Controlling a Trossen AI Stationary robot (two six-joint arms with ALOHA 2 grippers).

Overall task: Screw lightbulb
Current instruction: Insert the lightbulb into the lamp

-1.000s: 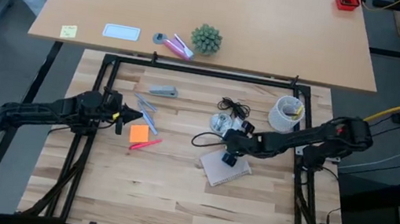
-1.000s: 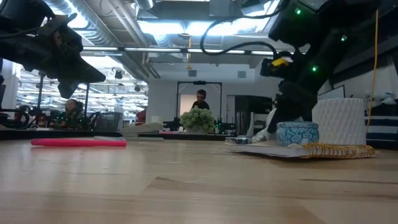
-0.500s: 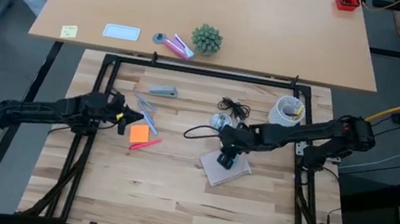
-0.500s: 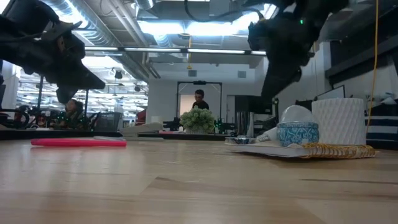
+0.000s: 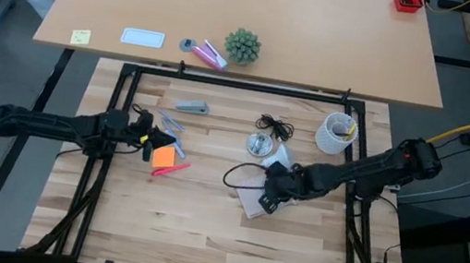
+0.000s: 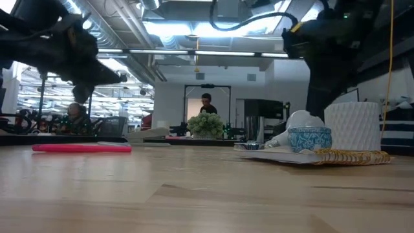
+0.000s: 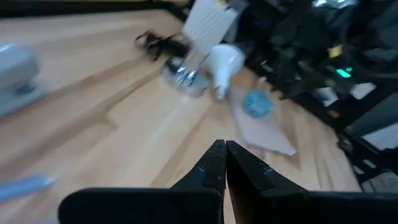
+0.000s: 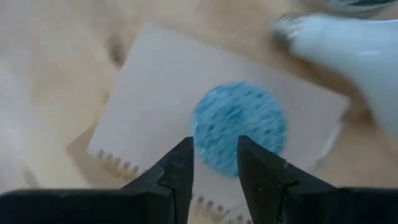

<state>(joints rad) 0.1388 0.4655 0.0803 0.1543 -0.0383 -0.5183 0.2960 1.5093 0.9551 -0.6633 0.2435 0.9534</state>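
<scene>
The lightbulb (image 5: 279,163) (image 8: 348,43) (image 7: 224,60) lies on its side on the table by the far edge of a spiral notepad (image 5: 255,200), its screw base toward the shiny metal socket (image 5: 259,144) (image 7: 183,74). A small blue round blob (image 8: 239,124) (image 6: 309,138) sits on the notepad. My right gripper (image 5: 267,201) (image 8: 214,162) hovers open above the blob and points steeply down, with nothing between its fingers. My left gripper (image 5: 159,140) (image 7: 225,152) is shut and empty above the table's left part, pointing toward the bulb.
A white textured cup (image 5: 337,133) stands at the far right, and the socket's black cord (image 5: 275,124) is coiled behind the socket. Below my left gripper lie an orange pad (image 5: 164,154), a pink pen (image 5: 171,169) and blue pens (image 5: 170,127). A grey object (image 5: 192,106) lies farther back.
My right gripper has risen off the notepad and gone toward the table's near edge, rolling about its own axis; its fingers stay apart. My left gripper has moved a little toward the table's right, still shut. The bulb has shifted a little.
</scene>
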